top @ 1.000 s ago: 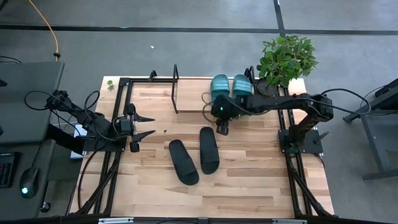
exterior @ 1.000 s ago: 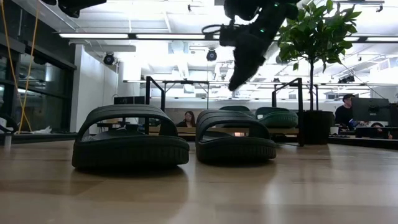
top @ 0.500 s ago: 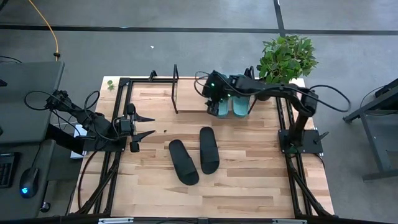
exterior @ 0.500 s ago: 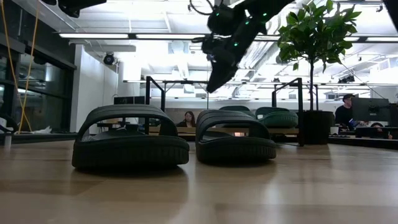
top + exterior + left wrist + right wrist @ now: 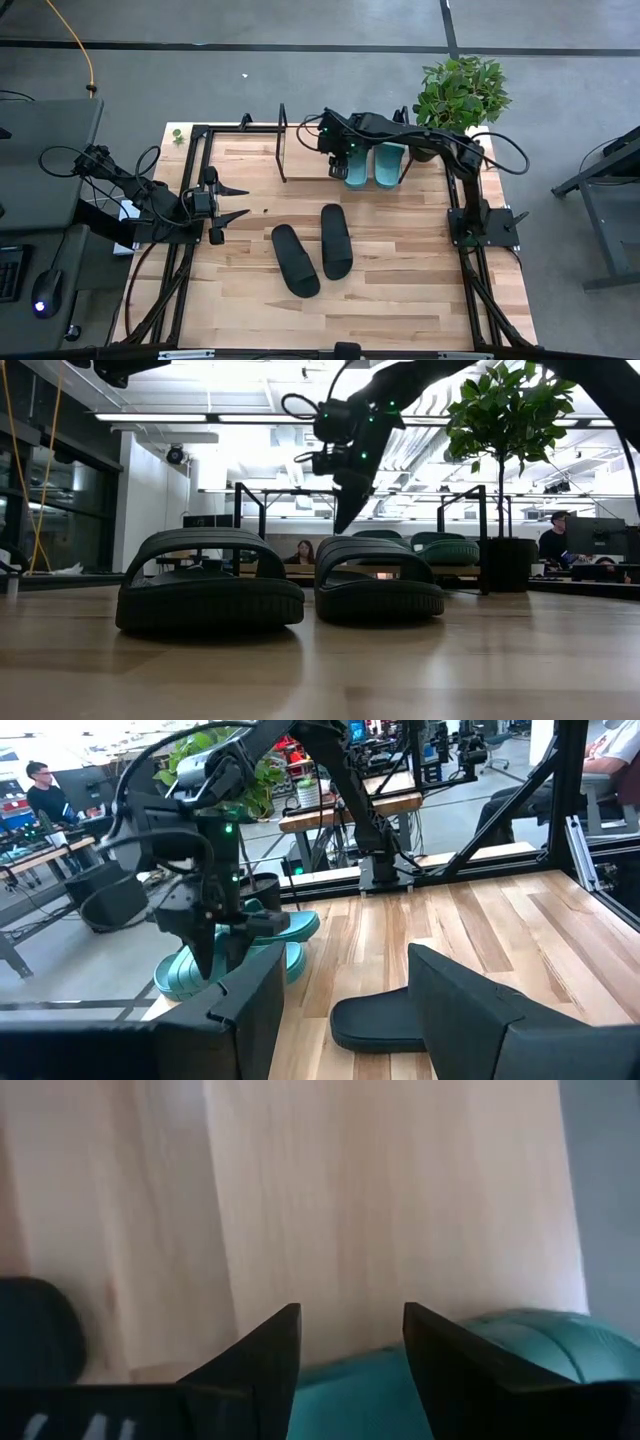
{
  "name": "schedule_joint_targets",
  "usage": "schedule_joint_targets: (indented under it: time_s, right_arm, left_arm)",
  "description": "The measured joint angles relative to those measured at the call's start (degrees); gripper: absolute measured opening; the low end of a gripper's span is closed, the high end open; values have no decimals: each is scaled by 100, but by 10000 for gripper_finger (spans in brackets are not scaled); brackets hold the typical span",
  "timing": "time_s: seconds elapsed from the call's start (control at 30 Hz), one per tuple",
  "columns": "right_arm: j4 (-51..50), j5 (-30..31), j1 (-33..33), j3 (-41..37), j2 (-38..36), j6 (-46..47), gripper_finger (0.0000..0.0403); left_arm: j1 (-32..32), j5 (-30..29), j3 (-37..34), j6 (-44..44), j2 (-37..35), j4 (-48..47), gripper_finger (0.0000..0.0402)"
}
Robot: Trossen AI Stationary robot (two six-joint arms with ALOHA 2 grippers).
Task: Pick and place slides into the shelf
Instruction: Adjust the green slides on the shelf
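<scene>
Two teal slides lie side by side on the shelf's wooden board at the far side of the table. My right gripper hangs open above the board, pointing steeply down, just left of the left teal slide; nothing is between its fingers. In the low view this gripper reaches down below the top of the shelf frame. Two black slides rest sole-down mid-table. My left gripper waits open and level at the table's left.
A potted plant stands at the far right corner beside the shelf. Black shelf uprights rise left of my right gripper. A black tube frame borders the tabletop. Bare board lies between the left upright and the teal slides.
My right gripper has swung from above the table near the black slides toward the far edge and a little left, and now hangs over the shelf board beside the teal slides. It has tipped more steeply downward and stayed open. The slides have not moved.
</scene>
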Motion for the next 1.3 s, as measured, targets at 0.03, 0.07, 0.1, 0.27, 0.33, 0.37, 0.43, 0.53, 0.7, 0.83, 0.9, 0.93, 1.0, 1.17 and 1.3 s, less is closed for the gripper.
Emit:
schedule_joint_targets:
  time_s: [0.03,0.07,0.1,0.27,0.33,0.37,0.43,0.53,0.7,0.83,0.9,0.93,1.0,1.17,1.3]
  right_arm:
    - [-42,15,-12,-1,10,-11,167]
    - [-106,2,-27,-1,15,-14,167]
    - [-111,-1,-31,-10,15,-14,167]
    - [-145,41,-32,-12,15,-33,167]
    - [-213,104,-32,-12,16,-33,167]
    - [-238,143,-32,-12,25,-35,167]
    - [-270,194,-32,-14,35,-43,167]
    - [-160,234,-32,-17,67,-139,167]
    - [237,199,-32,-23,74,-246,167]
    - [303,256,-69,-23,81,-270,167]
    - [275,347,-103,-23,105,-268,167]
    - [224,442,-117,-23,123,-262,167]
    - [195,566,-147,-23,171,-246,167]
    - [58,781,-183,-21,229,-169,167]
    - [-123,1053,-169,-21,229,-124,167]
  left_arm:
    - [1,0,0,0,-1,0,193]
    - [1,2,0,0,-1,-2,193]
    - [-1,0,0,0,1,-2,193]
    - [1,0,0,0,-1,-2,193]
    - [1,0,0,0,1,-2,193]
    - [-1,0,0,0,-1,-2,193]
    - [-1,0,0,-1,1,-2,193]
    - [0,1,0,-2,0,-2,193]
    - [0,0,0,-2,1,-2,193]
    - [0,1,0,-2,1,-2,193]
    - [1,0,0,-2,-1,-2,193]
    - [-1,1,0,-2,-1,-2,193]
    - [1,0,0,-2,-1,-2,193]
    - [-1,1,0,-2,0,-2,193]
    - [-1,2,0,-2,1,-2,193]
